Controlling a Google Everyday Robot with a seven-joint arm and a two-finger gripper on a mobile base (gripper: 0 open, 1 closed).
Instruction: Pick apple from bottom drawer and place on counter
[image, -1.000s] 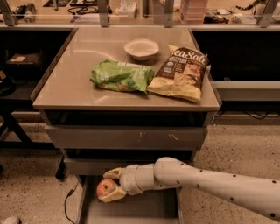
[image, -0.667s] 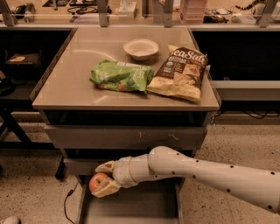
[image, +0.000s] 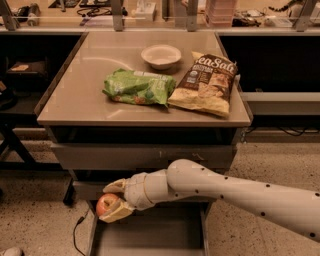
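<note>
The small red-orange apple (image: 105, 203) is held between the two cream fingers of my gripper (image: 113, 200), which is shut on it. The gripper hangs above the back left of the open bottom drawer (image: 150, 235), a grey tray with a flat floor, and in front of the cabinet's closed drawer fronts. My white arm (image: 240, 192) reaches in from the right. The glossy beige counter (image: 75, 95) is the cabinet top above.
On the counter lie a green chip bag (image: 136, 88), a brown Sea Salt chip bag (image: 206, 85) and a white bowl (image: 161, 55). A cluttered pale bench (image: 160, 15) with metal posts runs behind. A black cable (image: 77, 227) lies on the speckled floor at left.
The gripper has carried the apple up and to the left, from low inside the drawer to above its back left edge. The arm has swung left with it.
</note>
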